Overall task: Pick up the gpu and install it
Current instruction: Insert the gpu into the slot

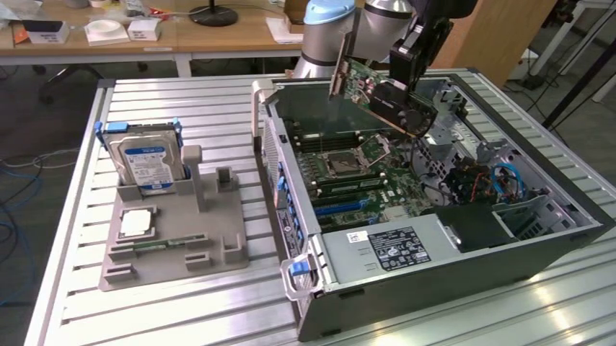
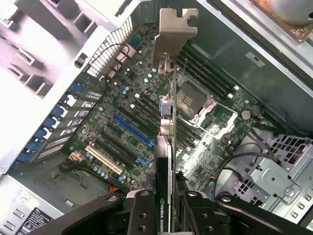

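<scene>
While my gripper (image 2: 168, 208) clamps the gpu (image 2: 168, 112) edge-on above the motherboard (image 2: 128, 95), I judge alignment matters most — card edge parallel to the motherboard's blue slot (image 2: 133, 131), bracket (image 2: 174, 29) at the motherboard's rear, no tilt.

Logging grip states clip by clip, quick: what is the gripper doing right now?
Gripper: jaws closed on the gpu, holding it over the open computer case.
</scene>
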Action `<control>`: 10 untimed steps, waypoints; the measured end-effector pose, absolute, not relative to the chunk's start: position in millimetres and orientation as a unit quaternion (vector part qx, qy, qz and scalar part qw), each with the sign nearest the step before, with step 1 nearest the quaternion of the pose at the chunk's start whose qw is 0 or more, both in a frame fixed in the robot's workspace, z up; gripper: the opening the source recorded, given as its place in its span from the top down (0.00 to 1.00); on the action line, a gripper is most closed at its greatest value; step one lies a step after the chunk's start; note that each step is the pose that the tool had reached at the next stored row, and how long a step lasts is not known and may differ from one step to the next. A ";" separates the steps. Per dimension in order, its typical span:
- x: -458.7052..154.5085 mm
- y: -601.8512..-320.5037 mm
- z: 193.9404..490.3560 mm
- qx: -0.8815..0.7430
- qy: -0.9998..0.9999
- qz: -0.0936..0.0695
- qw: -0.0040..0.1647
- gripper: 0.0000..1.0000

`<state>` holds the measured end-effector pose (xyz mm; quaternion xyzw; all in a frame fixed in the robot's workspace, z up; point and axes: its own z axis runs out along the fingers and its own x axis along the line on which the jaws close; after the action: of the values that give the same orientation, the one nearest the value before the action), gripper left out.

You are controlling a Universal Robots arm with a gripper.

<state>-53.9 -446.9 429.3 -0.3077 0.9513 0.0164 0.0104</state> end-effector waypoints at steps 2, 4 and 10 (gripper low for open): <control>-53.9 -446.9 429.3 -0.308 0.951 0.016 0.010 0.74; -53.9 -446.9 429.3 -0.308 0.951 0.016 0.010 0.74; -53.9 -446.9 429.3 -0.308 0.951 0.016 0.010 0.74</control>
<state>-53.9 -446.9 429.3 -0.3077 0.9513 0.0164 0.0104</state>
